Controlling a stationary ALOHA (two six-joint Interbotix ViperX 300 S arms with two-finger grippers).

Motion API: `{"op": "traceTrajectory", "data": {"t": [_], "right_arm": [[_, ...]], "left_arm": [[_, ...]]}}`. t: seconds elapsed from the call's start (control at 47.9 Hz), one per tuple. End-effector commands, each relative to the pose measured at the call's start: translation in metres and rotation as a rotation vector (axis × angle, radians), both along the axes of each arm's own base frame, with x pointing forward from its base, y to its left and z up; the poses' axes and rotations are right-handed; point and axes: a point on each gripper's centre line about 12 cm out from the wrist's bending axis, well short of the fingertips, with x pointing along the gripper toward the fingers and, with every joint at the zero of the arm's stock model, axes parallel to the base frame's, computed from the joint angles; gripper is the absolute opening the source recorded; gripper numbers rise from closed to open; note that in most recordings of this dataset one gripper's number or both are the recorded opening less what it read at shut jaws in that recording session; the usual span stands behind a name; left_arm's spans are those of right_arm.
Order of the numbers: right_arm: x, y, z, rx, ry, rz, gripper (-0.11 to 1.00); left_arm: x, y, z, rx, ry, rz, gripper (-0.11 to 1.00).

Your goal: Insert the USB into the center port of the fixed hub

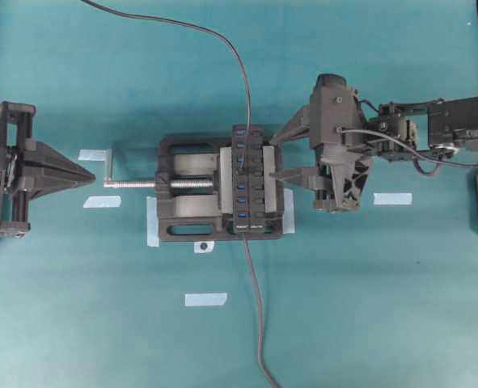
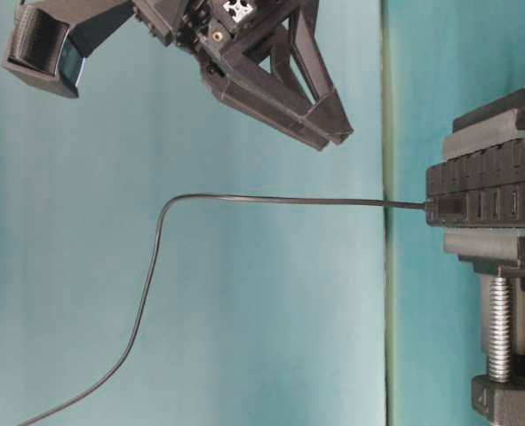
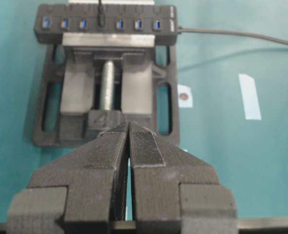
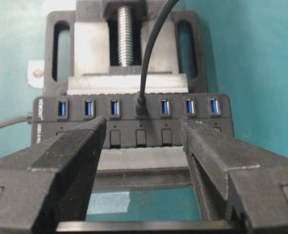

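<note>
The fixed hub [image 1: 252, 179] is a black bar with a row of blue ports, clamped in a vise. The USB plug [image 1: 243, 164] sits in the center port and covers it, and its thin cable [image 1: 222, 39] runs to the far edge. The plug also shows in the right wrist view [image 4: 141, 108], the left wrist view [image 3: 101, 19] and the table-level view [image 2: 444, 209]. My right gripper [image 1: 277, 156] is open and empty, its fingers [image 4: 80, 146] just short of the hub, either side of the plug. My left gripper [image 1: 91, 174] is shut and empty, far left of the vise.
The black vise [image 1: 186, 218] with its silver screw [image 1: 133, 184] and crank handle holds the hub. The hub's thicker grey cable [image 1: 256, 315] runs to the near edge. Pale tape pieces [image 1: 205, 299] lie on the teal table.
</note>
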Motion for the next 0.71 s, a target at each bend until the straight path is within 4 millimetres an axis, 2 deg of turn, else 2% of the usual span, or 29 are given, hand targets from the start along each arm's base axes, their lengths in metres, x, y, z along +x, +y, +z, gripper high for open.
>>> {"op": "traceTrajectory", "data": {"t": [0.0,0.689], "right_arm": [[0.0014,0.001,0.0063,0.008,-0.022,-0.004,0.7],[0.002,0.0004,0.0036,0.007,-0.014,-0.005,0.7]], "left_arm": [[0.0025,0.0007,0.0059,0.001,-0.02,0.003,0.0],[0.0022,0.0007,0.0067,0.001,-0.025,0.003,0.0]]}}
